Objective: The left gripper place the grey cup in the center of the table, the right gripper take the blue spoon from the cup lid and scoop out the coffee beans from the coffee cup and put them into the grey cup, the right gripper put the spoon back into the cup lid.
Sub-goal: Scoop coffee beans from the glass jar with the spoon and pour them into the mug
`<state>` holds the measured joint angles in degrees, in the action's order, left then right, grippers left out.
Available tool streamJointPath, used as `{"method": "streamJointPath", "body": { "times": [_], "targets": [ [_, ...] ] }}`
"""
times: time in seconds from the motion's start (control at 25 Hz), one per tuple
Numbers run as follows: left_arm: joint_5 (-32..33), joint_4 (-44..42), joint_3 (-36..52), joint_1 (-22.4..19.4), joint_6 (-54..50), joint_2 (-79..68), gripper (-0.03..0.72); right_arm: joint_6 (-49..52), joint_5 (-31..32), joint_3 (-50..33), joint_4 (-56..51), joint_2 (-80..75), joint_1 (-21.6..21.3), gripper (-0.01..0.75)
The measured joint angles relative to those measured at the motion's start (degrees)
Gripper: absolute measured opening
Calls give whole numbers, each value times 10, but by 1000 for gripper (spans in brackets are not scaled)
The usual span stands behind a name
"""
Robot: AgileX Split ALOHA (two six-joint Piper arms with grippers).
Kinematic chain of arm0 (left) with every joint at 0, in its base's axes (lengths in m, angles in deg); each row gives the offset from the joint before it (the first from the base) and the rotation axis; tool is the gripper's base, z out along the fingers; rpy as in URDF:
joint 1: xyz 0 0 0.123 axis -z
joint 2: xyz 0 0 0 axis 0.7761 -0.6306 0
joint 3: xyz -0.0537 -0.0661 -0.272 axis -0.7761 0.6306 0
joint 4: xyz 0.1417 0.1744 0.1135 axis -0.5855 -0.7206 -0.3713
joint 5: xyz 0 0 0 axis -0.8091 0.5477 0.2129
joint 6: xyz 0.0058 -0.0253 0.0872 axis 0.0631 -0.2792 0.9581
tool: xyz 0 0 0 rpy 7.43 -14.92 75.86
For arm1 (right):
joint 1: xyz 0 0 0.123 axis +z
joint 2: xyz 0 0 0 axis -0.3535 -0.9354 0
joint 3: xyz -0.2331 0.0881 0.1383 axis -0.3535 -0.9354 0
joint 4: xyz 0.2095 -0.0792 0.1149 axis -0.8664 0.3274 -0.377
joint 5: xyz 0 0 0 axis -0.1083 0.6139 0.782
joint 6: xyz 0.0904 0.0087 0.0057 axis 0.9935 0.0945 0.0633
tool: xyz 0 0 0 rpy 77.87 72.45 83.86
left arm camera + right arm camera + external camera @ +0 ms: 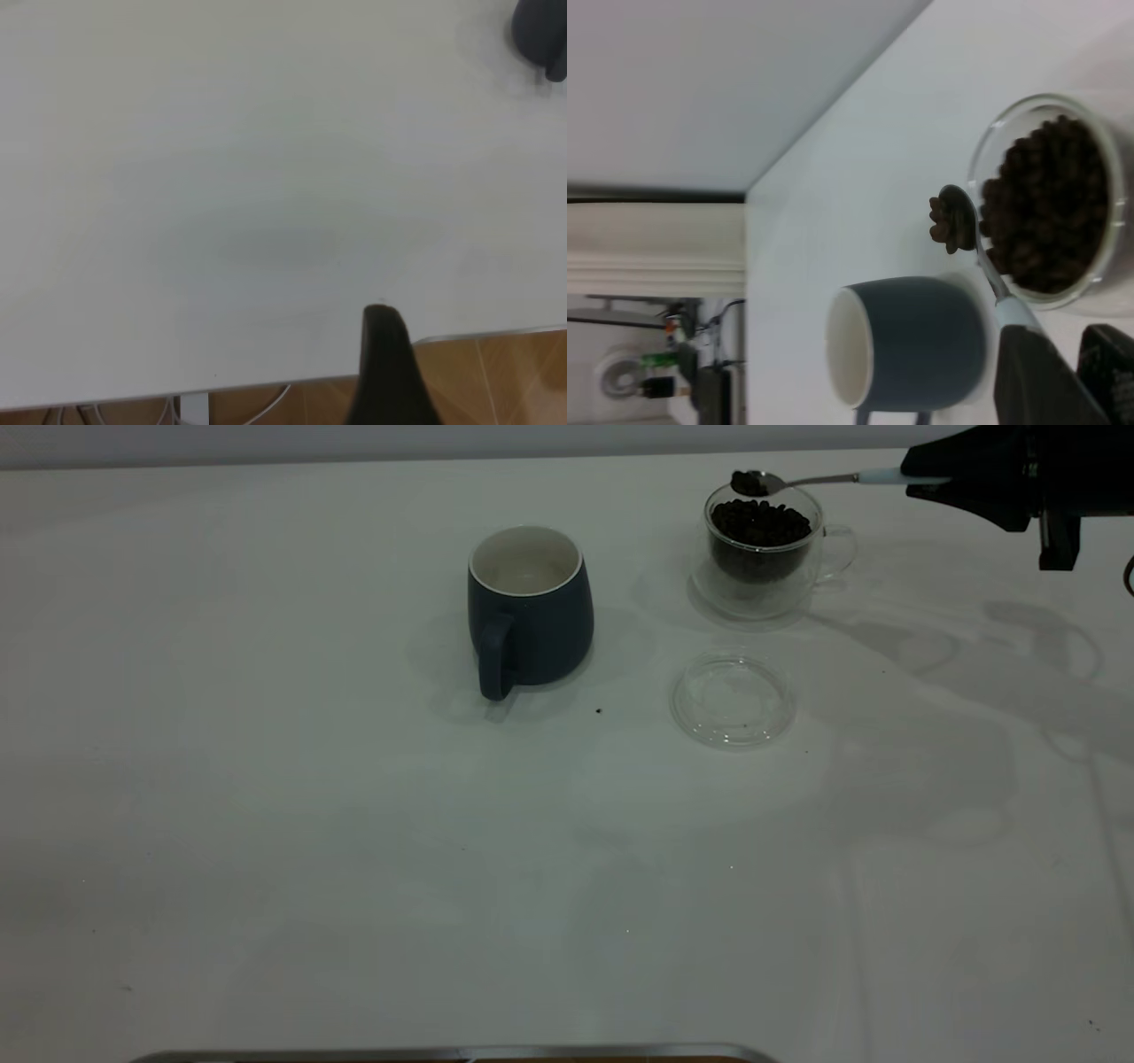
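Exterior view: with the grey cup already mid-table and still empty, the right gripper, clamped on the blue spoon, lifts coffee beans above the coffee cup; tipping them in and returning the spoon to the cup lid remain.

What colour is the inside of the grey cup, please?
White, with nothing in it; the grey cup shows its inside best in the exterior view.

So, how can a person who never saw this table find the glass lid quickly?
Start at the dark blue-grey ceramic mug standing near the middle of the white table. To its right stands a clear glass cup full of dark coffee beans; nearer the camera than that cup lies the lid. It is the only flat, empty, clear disc.
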<state>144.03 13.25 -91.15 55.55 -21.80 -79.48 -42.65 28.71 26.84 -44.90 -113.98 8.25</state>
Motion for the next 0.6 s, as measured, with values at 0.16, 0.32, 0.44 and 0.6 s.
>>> {"method": "streamJointPath", "body": {
  "times": [0.16,0.32,0.44,0.6],
  "targets": [
    [0,0,0,0,0,0,567,15,33,0,0,0,2,107],
    [0,0,0,0,0,0,567,34,46,1,0,0,18,107],
    [0,0,0,0,0,0,567,41,47,1,0,0,38,107],
    [0,0,0,0,1,0,567,50,48,12,1,0,69,107]
  ]
}}
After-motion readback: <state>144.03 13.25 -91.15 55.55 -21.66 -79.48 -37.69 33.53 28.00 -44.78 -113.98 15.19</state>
